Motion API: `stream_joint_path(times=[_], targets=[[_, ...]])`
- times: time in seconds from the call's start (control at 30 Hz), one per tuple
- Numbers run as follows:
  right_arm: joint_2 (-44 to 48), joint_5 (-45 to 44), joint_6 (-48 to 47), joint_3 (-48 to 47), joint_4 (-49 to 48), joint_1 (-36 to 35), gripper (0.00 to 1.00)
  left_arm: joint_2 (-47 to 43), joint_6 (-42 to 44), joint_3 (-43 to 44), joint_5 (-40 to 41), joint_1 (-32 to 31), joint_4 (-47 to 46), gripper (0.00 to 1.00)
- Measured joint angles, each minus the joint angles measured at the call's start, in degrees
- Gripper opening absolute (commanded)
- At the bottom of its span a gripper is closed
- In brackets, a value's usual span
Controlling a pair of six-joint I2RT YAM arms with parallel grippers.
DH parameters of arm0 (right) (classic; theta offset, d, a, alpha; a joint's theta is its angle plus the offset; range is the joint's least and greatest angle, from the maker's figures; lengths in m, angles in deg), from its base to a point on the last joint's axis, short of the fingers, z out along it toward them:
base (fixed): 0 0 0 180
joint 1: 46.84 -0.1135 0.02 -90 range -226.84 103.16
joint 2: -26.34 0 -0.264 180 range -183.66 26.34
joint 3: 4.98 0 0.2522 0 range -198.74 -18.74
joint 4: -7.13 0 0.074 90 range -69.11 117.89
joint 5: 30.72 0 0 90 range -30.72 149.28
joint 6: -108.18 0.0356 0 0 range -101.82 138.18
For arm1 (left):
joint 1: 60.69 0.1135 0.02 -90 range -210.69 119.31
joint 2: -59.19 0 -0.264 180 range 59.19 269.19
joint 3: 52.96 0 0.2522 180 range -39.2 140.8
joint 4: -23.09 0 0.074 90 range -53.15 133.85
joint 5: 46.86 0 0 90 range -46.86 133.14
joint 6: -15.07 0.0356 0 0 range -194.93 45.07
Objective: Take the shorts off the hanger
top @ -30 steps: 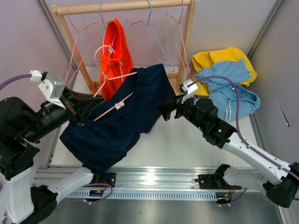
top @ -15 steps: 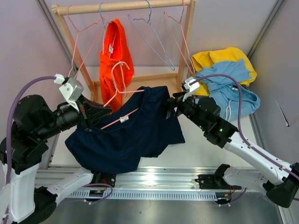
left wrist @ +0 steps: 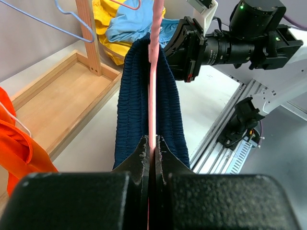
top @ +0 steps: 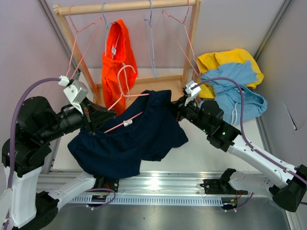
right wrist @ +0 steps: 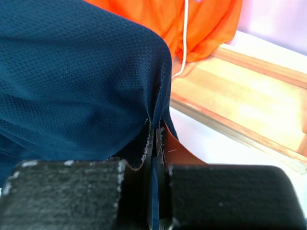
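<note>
over the table (top: 194, 155) my left claw (left wrist: 152, 148) pinches the hanger (left wrist: 154, 72), right claw (right wrist: 154, 132) pinches the shorts (top: 139, 139). they're still on it.

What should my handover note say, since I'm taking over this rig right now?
The left gripper is shut on the bar of the pink hanger.
The right gripper is shut on an edge of the navy shorts.
The shorts are draped over the hanger, which is held between the arms and off the rack.
Done: both grips are made.
Left: pull the shorts off the hanger.
</note>
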Motion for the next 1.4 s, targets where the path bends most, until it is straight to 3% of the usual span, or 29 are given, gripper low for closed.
stream_joint_path(times=[0.27, 0.53, 0.7, 1.23, 1.4], targets=[[-0.1, -4.2, -0.2, 0.6, -0.1, 2.1, 0.0, 1.0, 0.0, 0.0, 1.5, 0.0, 0.2, 0.0], [1.0, 3.7, 3.8, -4.9, 1.8, 26.0, 0.0, -0.9, 0.0, -3.7, 2.8, 0.0, -0.5, 0.0], [2.4, 9.0, 5.8, -5.8, 1.7, 32.6, 0.0, -0.7, 0.0, -5.1, 2.9, 0.0, -1.7, 0.0], [7.0, 11.6, 11.0, 6.1, 2.0, 33.7, 0.0, -0.1, -1.4, -3.2, 8.1, -0.2, -4.7, 0.0], [10.0, 10.1, 9.2, 9.0, 1.1, 22.9, 0.0, 0.1, -2.4, -5.8, 11.5, -0.2, -9.5, 0.0]])
